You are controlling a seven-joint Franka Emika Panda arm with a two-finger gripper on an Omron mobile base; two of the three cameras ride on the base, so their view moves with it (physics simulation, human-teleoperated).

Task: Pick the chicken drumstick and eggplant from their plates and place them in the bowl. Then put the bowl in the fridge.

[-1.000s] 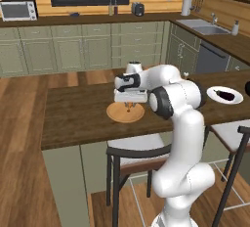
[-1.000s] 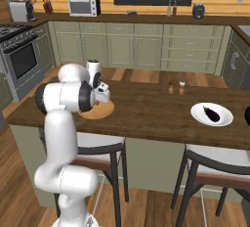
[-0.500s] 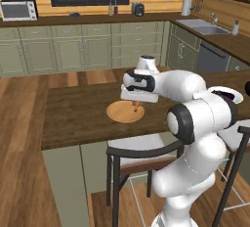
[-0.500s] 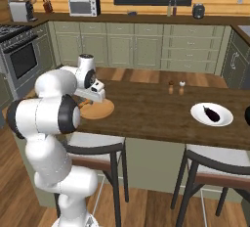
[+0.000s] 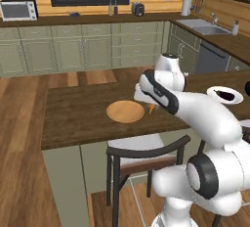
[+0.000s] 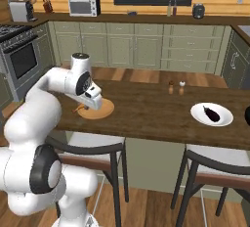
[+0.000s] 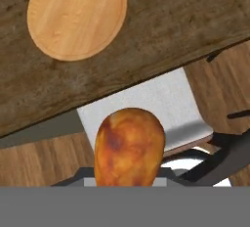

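The gripper [image 5: 150, 104] is closed around the chicken drumstick [image 7: 128, 147], holding it in the air above the near edge of the wooden worktop [image 5: 78, 116], just beside the bare tan plate [image 5: 125, 111]. In the hand view the drumstick's long axis runs along the fingers, its thick rounded end pointing away from the hand. The eggplant [image 6: 211, 113] lies on the white plate [image 6: 196, 114] near the worktop's other end.

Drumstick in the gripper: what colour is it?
The drumstick is orange-brown with darker reddish patches, clearest in the hand view.
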